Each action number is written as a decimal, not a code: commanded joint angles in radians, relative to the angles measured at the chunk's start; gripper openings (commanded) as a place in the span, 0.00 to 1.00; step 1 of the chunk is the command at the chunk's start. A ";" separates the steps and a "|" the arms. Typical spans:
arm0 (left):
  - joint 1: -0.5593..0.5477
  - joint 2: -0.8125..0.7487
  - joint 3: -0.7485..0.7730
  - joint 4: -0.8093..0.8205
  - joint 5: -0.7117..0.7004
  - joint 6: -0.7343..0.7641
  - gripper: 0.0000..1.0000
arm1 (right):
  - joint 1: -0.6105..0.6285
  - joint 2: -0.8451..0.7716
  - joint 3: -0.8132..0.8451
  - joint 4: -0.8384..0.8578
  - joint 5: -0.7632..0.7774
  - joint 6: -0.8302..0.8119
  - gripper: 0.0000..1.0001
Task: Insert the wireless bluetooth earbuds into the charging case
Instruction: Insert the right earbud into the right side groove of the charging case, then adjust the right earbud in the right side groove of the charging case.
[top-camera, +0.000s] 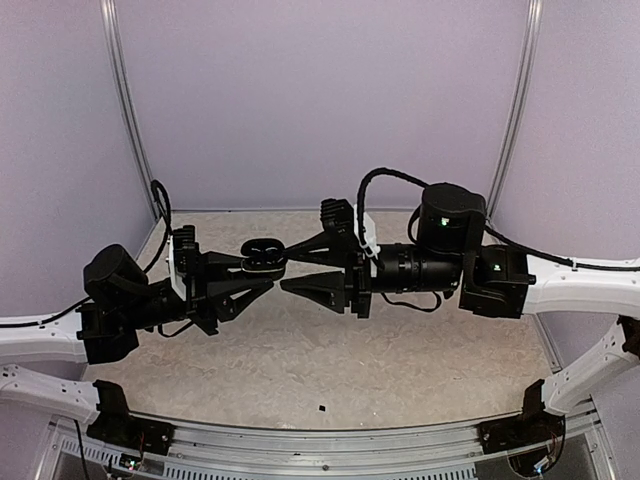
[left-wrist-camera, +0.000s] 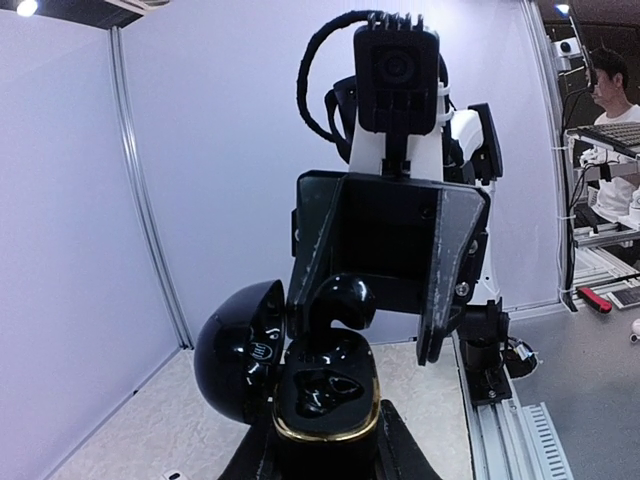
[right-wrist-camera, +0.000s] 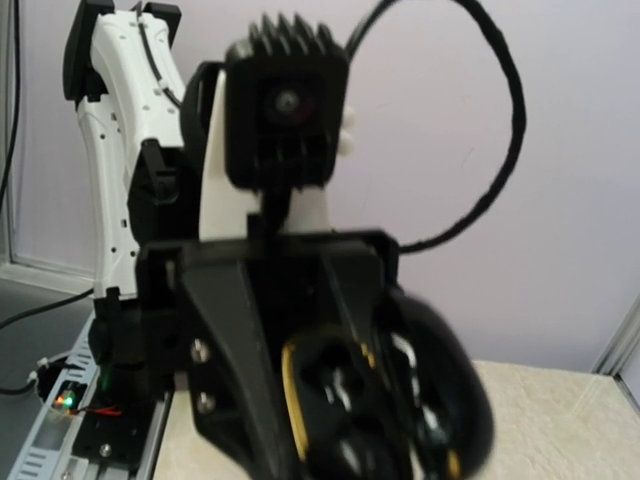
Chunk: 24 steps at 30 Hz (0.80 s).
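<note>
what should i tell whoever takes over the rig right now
left gripper: shut on the case, held in the air, lid open.
right gripper: open, jaws either side of a black earbud sitting at the case's upper slot; fully seated or not, cannot tell.
done: that earbud is at the case.
left: check its seating; the lower slot is too glossy to read.

We see the charging case (right-wrist-camera: 325, 400) only blurred in the right wrist view; the dark speck (top-camera: 322, 408) near the tabletop's near edge is too small to name.
</note>
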 joint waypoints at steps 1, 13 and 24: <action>0.010 -0.008 -0.002 0.072 0.036 -0.011 0.04 | -0.004 -0.049 -0.023 -0.035 0.019 0.011 0.44; 0.014 0.013 0.004 0.070 0.051 -0.014 0.04 | -0.004 -0.089 -0.005 -0.046 0.074 0.002 0.42; 0.014 0.026 0.015 0.064 0.056 -0.009 0.04 | -0.003 -0.039 0.039 -0.042 0.110 0.014 0.48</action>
